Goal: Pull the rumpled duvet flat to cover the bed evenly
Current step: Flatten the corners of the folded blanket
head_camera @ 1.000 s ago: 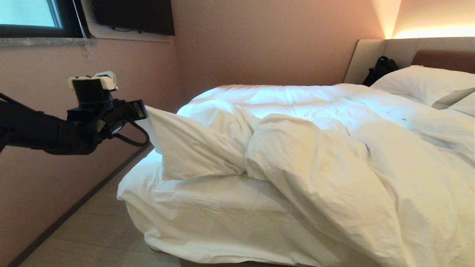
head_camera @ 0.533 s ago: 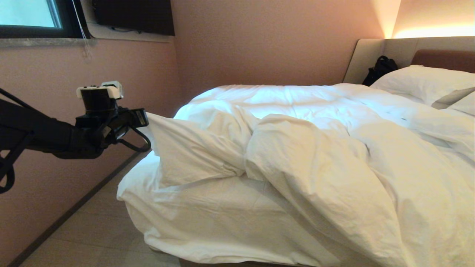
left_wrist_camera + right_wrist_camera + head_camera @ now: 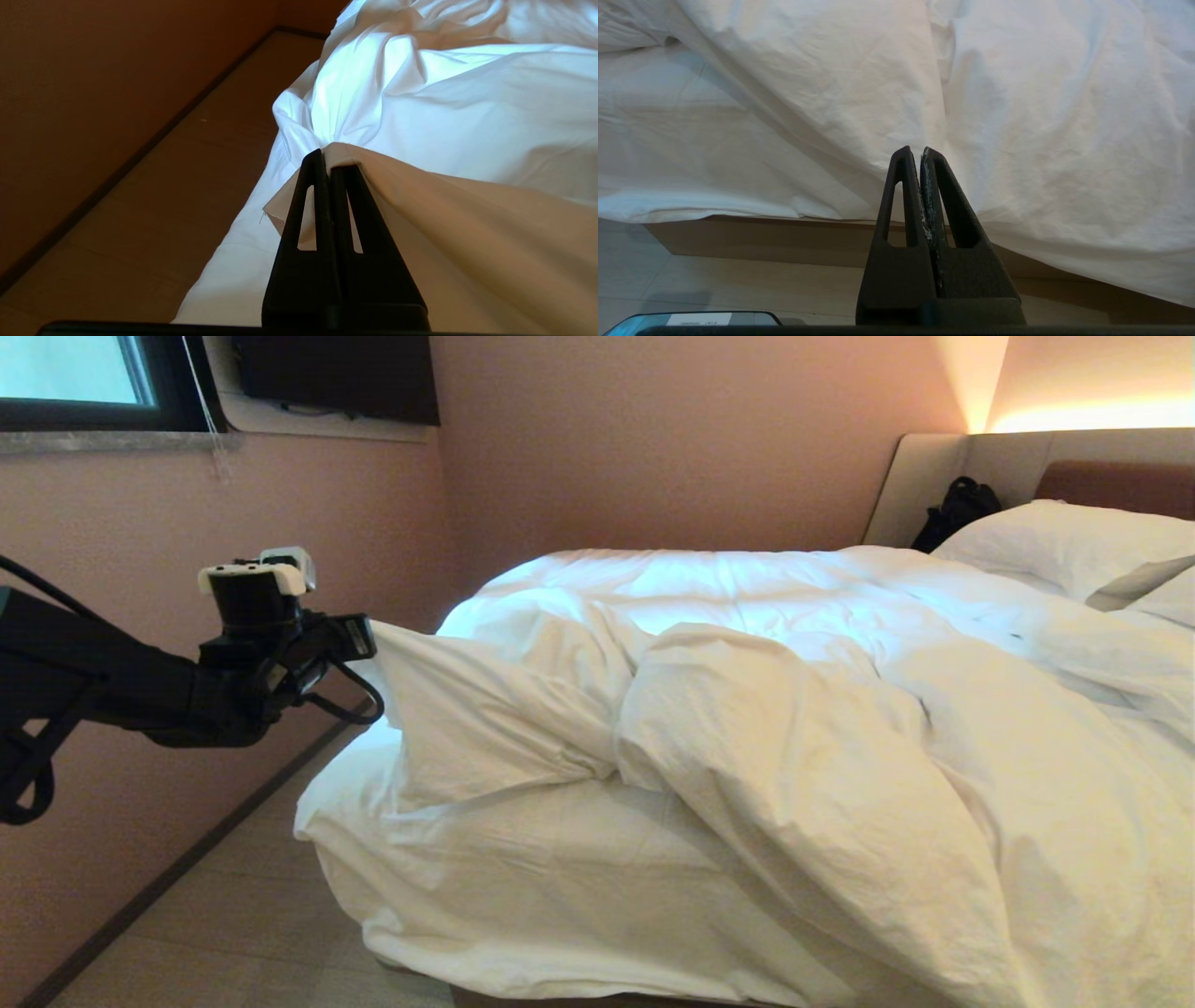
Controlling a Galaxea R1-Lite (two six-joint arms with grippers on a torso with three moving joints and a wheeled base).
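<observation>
left gripper (image 3: 364, 639) lower, clamping duvet (image 3: 747, 709) corner

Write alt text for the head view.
The left pincer, shut on a corner of the rumpled white duvet, holds it out past the bed's left edge. Pillows lie by the headboard.

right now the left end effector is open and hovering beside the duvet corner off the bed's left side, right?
Not open: the left wrist view shows the left end effector shut on the duvet corner. It is indeed off the left side of the bed.
</observation>
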